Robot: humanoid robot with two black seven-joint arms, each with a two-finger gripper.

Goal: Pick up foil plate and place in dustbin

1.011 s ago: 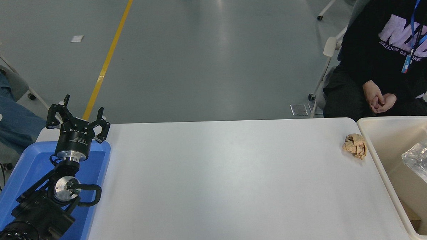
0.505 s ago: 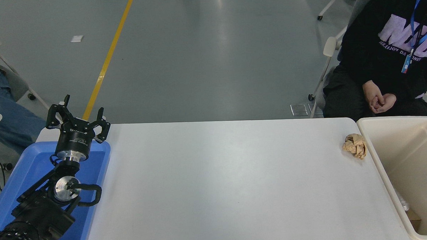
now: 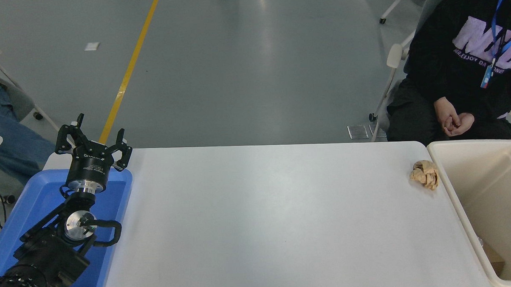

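A lab or industrial test hall: a smooth grey floor [image 3: 244, 67] carries a painted yellow line [image 3: 127, 73]; a plain white table [image 3: 266, 219] stands on it; a person [image 3: 461, 64] wearing a lanyard sits on a wheeled chair [image 3: 395, 58] beyond the table's far right corner.

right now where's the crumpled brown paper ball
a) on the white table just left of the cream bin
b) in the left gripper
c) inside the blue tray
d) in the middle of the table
a: the paper ball lies on the table beside the bin's left rim.
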